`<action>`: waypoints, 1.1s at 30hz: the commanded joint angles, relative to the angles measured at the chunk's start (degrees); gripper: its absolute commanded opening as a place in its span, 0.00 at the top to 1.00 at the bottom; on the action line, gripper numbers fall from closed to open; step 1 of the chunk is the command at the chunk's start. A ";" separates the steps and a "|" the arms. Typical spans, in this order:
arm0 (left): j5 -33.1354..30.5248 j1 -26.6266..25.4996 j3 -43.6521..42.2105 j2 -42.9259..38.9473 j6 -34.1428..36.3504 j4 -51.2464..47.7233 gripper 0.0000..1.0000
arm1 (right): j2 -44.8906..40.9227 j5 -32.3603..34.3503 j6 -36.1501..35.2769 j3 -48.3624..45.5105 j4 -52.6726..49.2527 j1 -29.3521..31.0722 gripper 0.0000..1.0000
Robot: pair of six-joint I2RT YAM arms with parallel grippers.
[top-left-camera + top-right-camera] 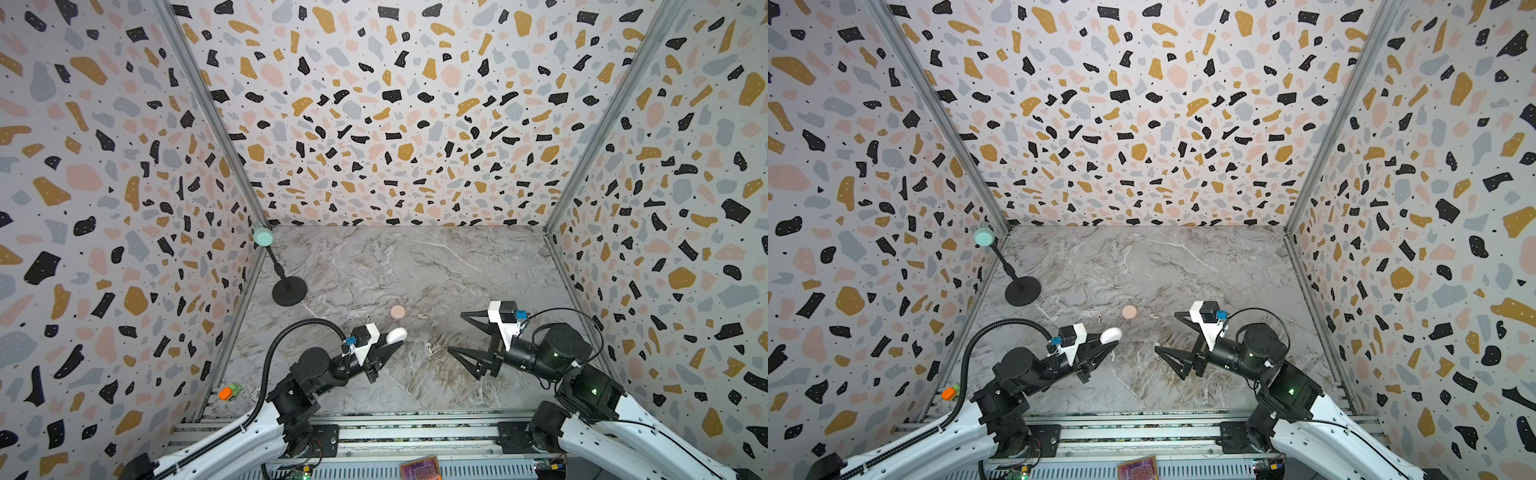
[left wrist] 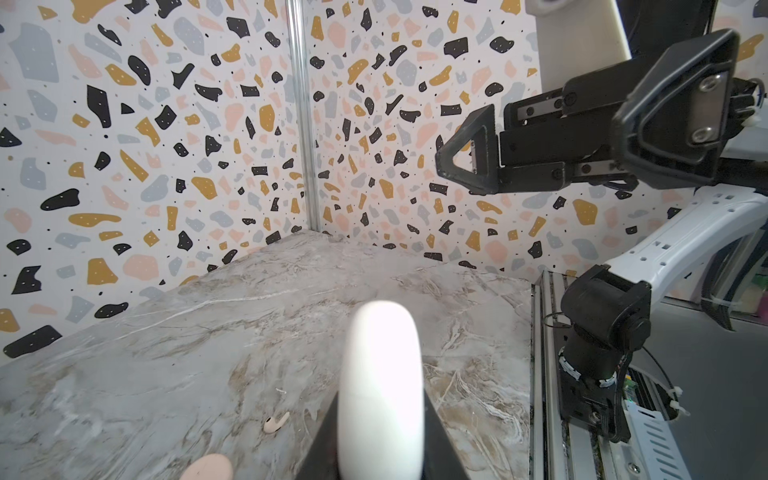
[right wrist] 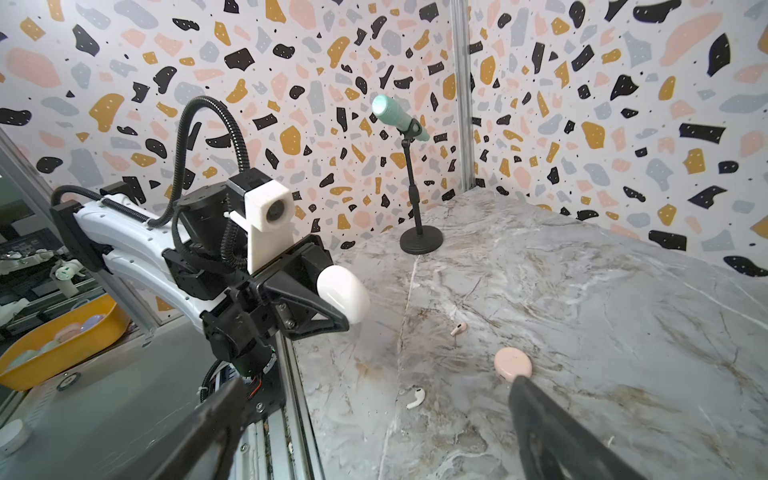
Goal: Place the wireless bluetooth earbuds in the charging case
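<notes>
The round white case (image 3: 343, 299) is shut and held up on its edge, above the table (image 3: 602, 299). The round pink case (image 3: 513, 362) lies flat and shut on the table. Two white earbuds (image 3: 415, 398) and two pink earbuds (image 3: 458, 329) lie on their sides near it, not touching.

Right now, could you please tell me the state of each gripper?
The left gripper is closed on the white case.
The right gripper is open, holding nothing.
</notes>
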 commanded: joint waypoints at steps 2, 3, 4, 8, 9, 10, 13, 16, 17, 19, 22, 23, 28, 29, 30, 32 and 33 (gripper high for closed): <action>5.05 -0.50 1.94 2.47 -1.24 4.54 1.00 | 3.74 4.00 -3.37 0.60 6.04 2.32 0.01; 5.79 -0.55 2.11 2.69 -0.37 3.84 1.00 | 4.81 5.03 -4.66 0.91 6.47 3.08 0.01; 5.94 -0.86 2.21 2.68 0.58 3.22 1.00 | 5.76 6.25 -6.00 1.33 6.56 4.05 0.01; 5.23 -1.16 2.22 0.80 1.59 2.28 1.00 | 10.01 11.01 -11.54 2.84 6.89 7.30 0.01; 5.03 -1.17 2.14 0.19 1.27 2.38 1.00 | 11.06 12.15 -12.63 3.35 6.66 8.12 0.01; 5.02 -1.15 1.91 -0.40 0.91 2.41 1.00 | 12.32 13.15 -13.93 4.02 6.31 8.99 0.01; 4.92 -1.80 1.68 -0.85 0.35 2.29 1.00 | 15.18 15.88 -15.99 5.60 5.61 11.23 0.01; 5.02 -4.03 2.20 -0.45 0.54 1.24 1.00 | 16.43 19.14 -17.00 6.17 5.51 14.59 0.01; 5.10 -4.43 2.30 -0.53 0.53 0.90 1.00 | 16.18 20.79 -17.12 5.91 5.88 16.06 0.01; 4.44 -5.17 2.48 -0.93 0.88 -0.44 1.00 | 15.46 23.02 -17.05 5.38 6.44 18.73 0.01; 3.03 -6.73 2.39 -1.79 1.63 -1.87 1.00 | 14.84 26.23 -17.06 5.30 6.09 21.71 0.01; 3.05 -7.14 2.39 -1.87 1.78 -2.05 1.00 | 14.99 27.04 -17.21 5.63 5.12 22.33 0.01; 1.94 -7.65 2.83 -2.62 2.53 -3.69 1.00 | 14.43 28.94 -18.03 8.12 0.38 23.46 0.01; 1.89 -7.65 2.75 -2.79 2.60 -3.74 1.00 | 14.16 29.67 -18.25 8.39 0.08 23.44 0.01; 1.89 -7.65 2.66 -3.01 2.58 -3.74 1.00 | 13.96 30.45 -18.66 8.67 -0.43 23.44 0.01; 2.02 -7.65 2.57 -2.94 2.47 -3.65 1.00 | 14.08 31.20 -19.11 9.50 -1.59 23.46 0.01; 2.03 -7.65 2.57 -2.85 2.30 -3.50 1.00 | 14.29 31.24 -19.26 9.88 -2.13 23.49 0.01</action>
